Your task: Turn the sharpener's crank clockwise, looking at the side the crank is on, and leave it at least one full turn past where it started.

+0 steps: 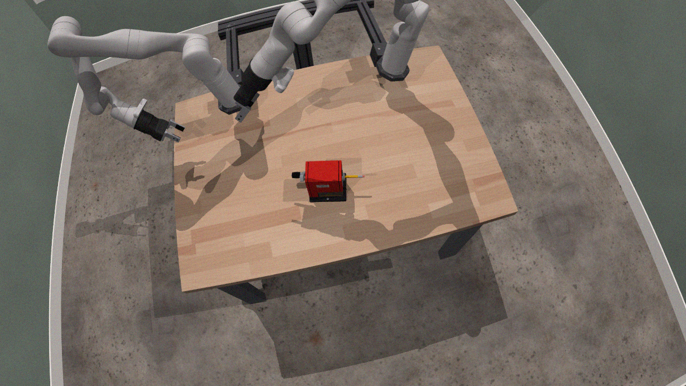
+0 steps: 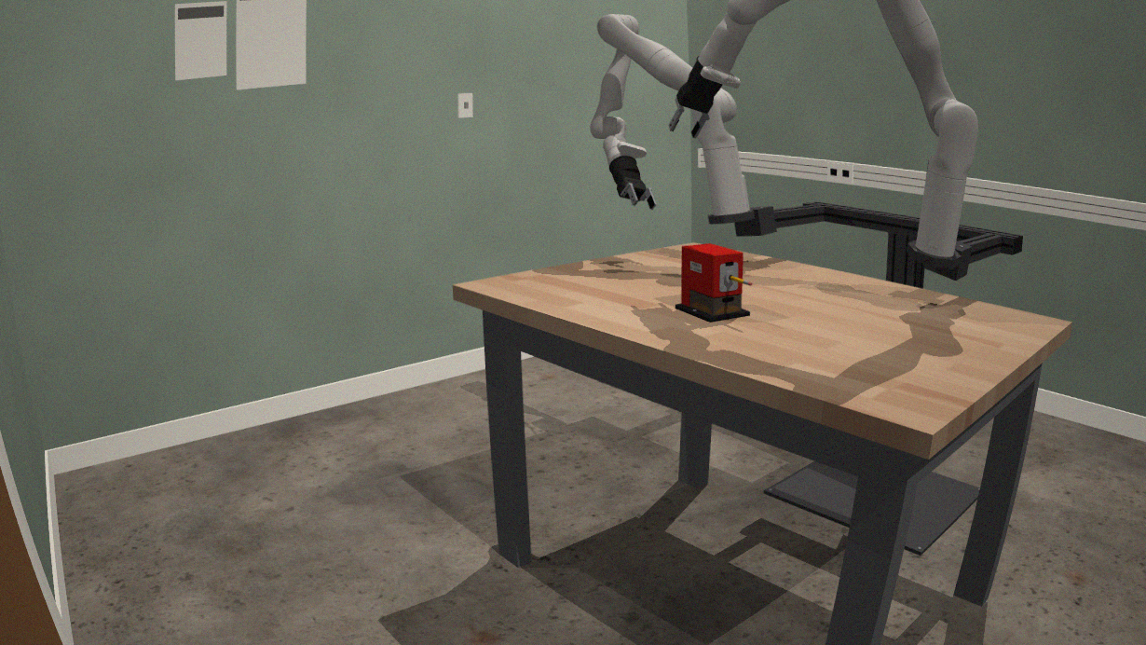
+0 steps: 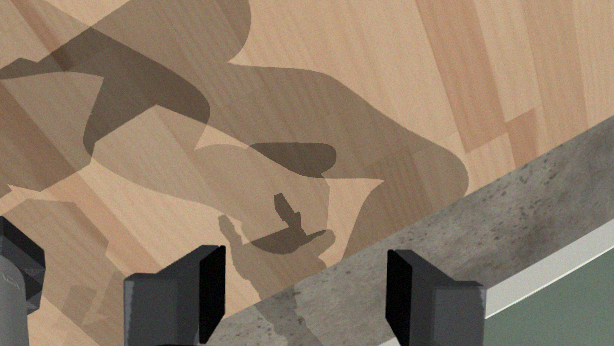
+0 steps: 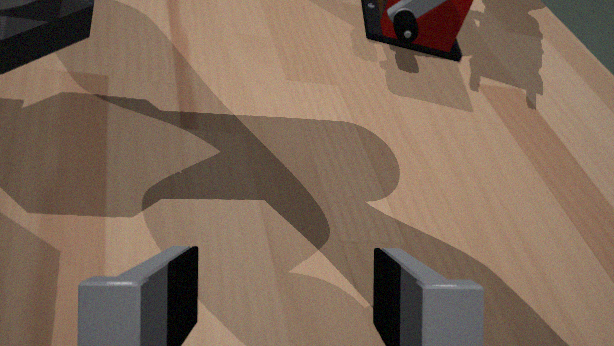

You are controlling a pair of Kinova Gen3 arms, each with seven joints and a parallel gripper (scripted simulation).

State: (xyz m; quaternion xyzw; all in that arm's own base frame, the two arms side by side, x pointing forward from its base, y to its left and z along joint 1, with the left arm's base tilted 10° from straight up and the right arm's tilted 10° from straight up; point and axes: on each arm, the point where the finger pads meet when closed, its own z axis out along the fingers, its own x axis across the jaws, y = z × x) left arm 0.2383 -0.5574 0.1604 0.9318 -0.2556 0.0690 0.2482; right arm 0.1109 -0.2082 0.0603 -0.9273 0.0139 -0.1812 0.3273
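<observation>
The red sharpener [image 1: 323, 173] [image 2: 701, 270] [image 4: 442, 30] stands upright on its black base on the table. Its grey crank arm [image 4: 425, 6] slants down to a black knob [image 1: 295, 175] [image 4: 406, 26], on the sharpener's left side in the top view. The exterior view hides the crank. A yellow pencil [image 1: 353, 176] [image 2: 739, 280] sticks out of the opposite side. My left gripper [image 1: 247, 111] [image 2: 684, 130] [image 3: 305, 282] is open and empty, high up at the table's left edge. My right gripper [image 1: 180, 134] [image 2: 643, 201] [image 4: 285, 285] is open and empty above the table's back left part. Neither touches the sharpener.
The wooden table [image 1: 407, 192] [image 2: 849, 352] [image 3: 550, 30] [image 4: 310, 30] carries wide arm shadows. Both arm bases stand at its back edge, before a dark frame [image 1: 297, 10]. A black part [image 4: 40, 35] crosses the upper left of the right wrist view; I cannot tell which part.
</observation>
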